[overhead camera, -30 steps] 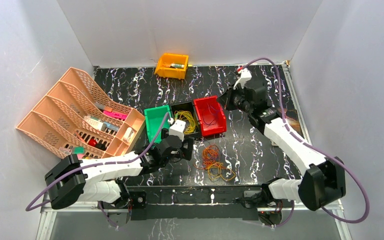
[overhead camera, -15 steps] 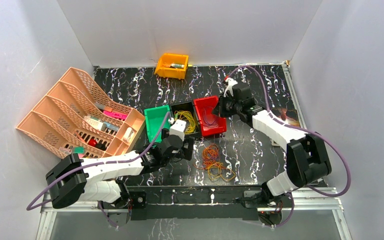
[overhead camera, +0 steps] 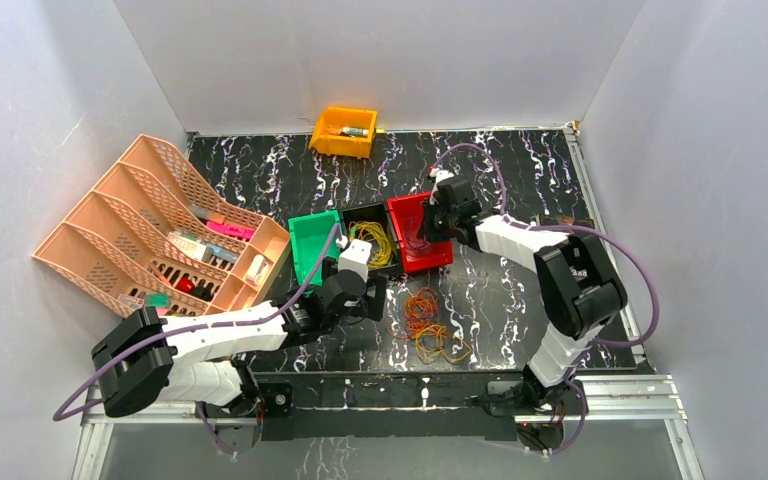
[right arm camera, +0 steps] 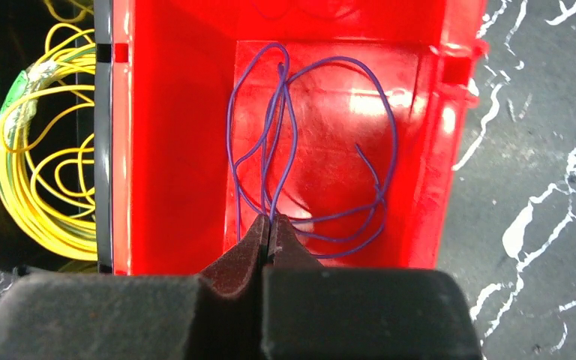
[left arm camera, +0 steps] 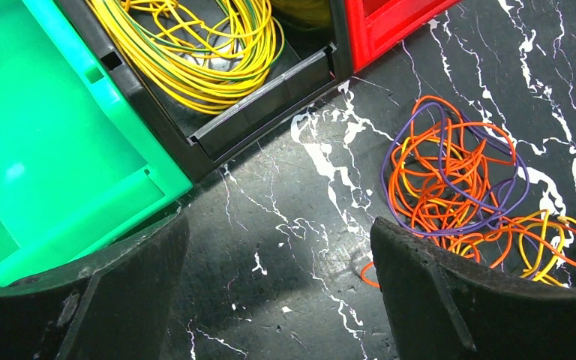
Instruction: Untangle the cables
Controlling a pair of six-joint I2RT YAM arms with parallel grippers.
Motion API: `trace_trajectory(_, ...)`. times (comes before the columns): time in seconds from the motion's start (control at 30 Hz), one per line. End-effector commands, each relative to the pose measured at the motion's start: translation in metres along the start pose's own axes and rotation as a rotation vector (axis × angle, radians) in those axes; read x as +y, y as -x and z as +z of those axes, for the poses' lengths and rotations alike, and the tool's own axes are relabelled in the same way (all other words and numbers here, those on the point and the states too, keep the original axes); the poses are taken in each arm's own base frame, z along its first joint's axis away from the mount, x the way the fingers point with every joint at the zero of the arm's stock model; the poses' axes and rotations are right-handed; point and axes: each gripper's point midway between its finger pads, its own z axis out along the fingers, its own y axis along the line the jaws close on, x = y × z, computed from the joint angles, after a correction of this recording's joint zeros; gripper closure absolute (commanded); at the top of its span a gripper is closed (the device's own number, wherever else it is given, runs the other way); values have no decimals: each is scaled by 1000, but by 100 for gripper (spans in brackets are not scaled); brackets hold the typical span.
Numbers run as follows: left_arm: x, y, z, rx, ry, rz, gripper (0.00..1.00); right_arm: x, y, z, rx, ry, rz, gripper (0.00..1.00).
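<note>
Purple cable (right arm camera: pixel 289 150) lies looped on the floor of the red bin (right arm camera: pixel 172 150), a detail only the right wrist view makes clear. There the right gripper (right arm camera: pixel 270 225) has its fingers pressed together, the tips meeting the loops where the strands converge; whether a strand is actually pinched cannot be told. That view also catches yellow cables (right arm camera: pixel 37 165) coiled in the neighbouring black bin (left arm camera: pixel 262 105). The left wrist view gives what the overhead one blurs: the left gripper (left arm camera: pixel 277 247) is spread wide above bare tabletop (left arm camera: pixel 270 180), with the green bin (left arm camera: pixel 60 150) by its left finger and the tangle (left arm camera: pixel 457 180) of orange, purple and yellow cables just beside its right finger, not touched. From above, the three bins stand side by side in a row and the tangle (overhead camera: pixel 428 325) sits on the tabletop in front of them. A second ago the right arm held its gripper higher, at the right edge of the red bin. It has since lowered the gripper (overhead camera: pixel 428 228) into that bin. The left arm and the tangle have not shifted.
</note>
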Motion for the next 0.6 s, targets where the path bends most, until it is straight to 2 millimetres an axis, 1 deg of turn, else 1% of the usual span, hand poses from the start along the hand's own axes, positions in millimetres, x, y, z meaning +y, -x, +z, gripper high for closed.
trace_trajectory(0.0,-3,14,-2,-24,10,-23,10,15,42,15,-120,-15,-75,100)
trace_trajectory(0.13,-2,12,-4,-25,11,-34,10,24,38,28,-105,-18,-114,100)
trace_trajectory(0.23,-1,12,-4,-26,12,-35,10,28,39,31,-105,-44,-153,100)
trace_trajectory(0.37,-1,13,-4,-28,14,-33,10,20,43,26,-128,-98,-169,97)
trace_trajectory(0.47,-1,13,-4,-27,15,-31,10,17,47,21,-140,-119,-187,90)
trace_trajectory(0.57,0,13,-3,-27,20,-26,10,18,54,11,-161,-130,-199,83)
